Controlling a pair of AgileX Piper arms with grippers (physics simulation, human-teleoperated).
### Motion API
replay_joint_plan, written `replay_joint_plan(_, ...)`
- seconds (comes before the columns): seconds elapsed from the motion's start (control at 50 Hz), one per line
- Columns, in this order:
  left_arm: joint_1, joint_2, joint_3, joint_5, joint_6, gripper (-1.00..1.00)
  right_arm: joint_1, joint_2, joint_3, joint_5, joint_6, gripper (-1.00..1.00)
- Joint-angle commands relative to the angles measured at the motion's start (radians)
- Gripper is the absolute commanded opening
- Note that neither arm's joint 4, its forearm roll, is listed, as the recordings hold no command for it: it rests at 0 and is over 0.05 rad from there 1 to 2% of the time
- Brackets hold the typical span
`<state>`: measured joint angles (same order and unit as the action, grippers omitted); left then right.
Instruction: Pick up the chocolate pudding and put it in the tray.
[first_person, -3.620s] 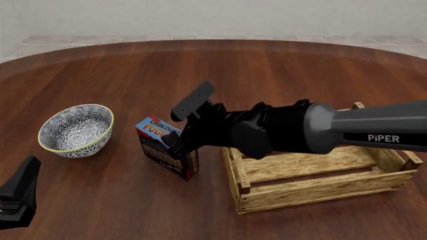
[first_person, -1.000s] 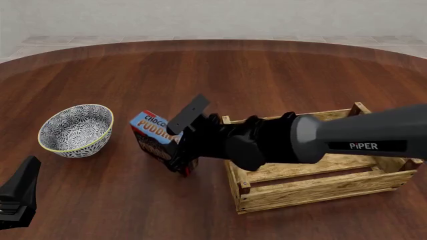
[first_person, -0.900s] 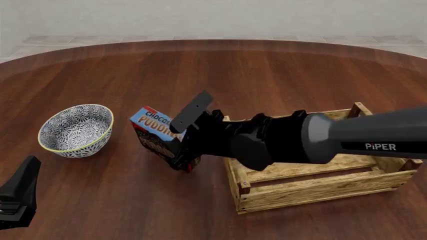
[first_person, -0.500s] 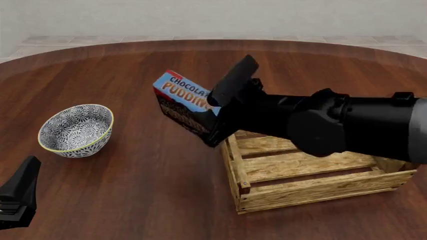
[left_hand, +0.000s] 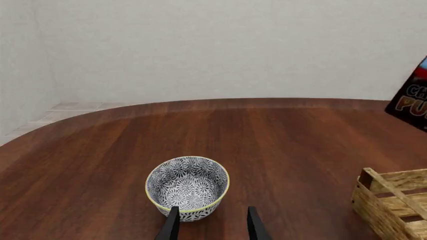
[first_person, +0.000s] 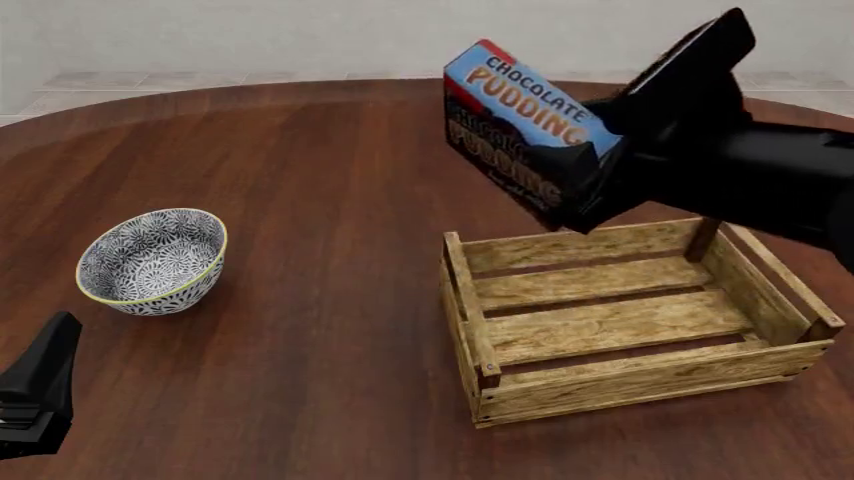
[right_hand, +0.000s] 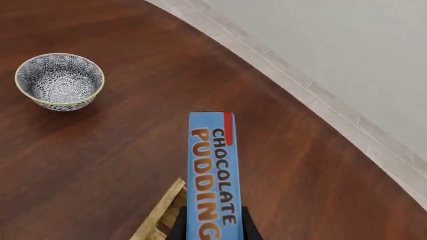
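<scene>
My right gripper (first_person: 627, 135) is shut on the chocolate pudding (first_person: 523, 130), a small carton with a blue lettered top and dark brown front. It holds the carton tilted, high above the back left part of the tray (first_person: 470, 325), an open crate of light wooden slats. In the right wrist view the carton (right_hand: 212, 175) stands between the fingers, with a tray corner (right_hand: 160, 212) below. In the left wrist view a corner of the carton (left_hand: 410, 100) and a corner of the tray (left_hand: 390, 200) show. My left gripper (left_hand: 212, 227) is open and empty, low at the front left (first_person: 34, 400).
A round blue-white patterned bowl (first_person: 151, 260) sits on the wooden table (first_person: 334, 160) at the left, just beyond my left gripper; it also shows in the left wrist view (left_hand: 187, 186) and the right wrist view (right_hand: 59, 81).
My right gripper has lifted the chocolate pudding off the table and carried it up and to the right, over the tray. The left arm has not moved.
</scene>
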<state>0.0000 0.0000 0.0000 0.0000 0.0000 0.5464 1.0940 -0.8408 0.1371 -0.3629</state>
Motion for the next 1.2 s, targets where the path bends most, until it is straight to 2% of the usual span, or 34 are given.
replay_joint_plan(0.02, 0.000, 0.000, 0.000, 0.000, 0.000, 1.00, -0.097, -0.107, 0.054, 0.040, -0.005, -1.00)
replay_joint_plan(0.24, 0.000, 0.000, 0.000, 0.000, 0.000, 1.00, -0.166, -0.167, 0.133, 0.041, -0.012, -1.00)
replay_joint_plan(0.44, 0.000, 0.000, 0.000, 0.000, 0.000, 1.00, -0.221, -0.187, 0.153, 0.036, 0.019, -1.00)
replay_joint_plan(0.62, 0.000, 0.000, 0.000, 0.000, 0.000, 1.00, -0.253, -0.179, 0.195, 0.003, 0.022, -1.00)
replay_joint_plan(0.9, 0.000, 0.000, 0.000, 0.000, 0.000, 1.00, -0.284, -0.177, 0.232, -0.016, 0.026, -1.00)
replay_joint_plan(1.2, 0.000, 0.000, 0.000, 0.000, 0.000, 1.00, -0.273, -0.158, 0.276, -0.054, 0.054, -1.00)
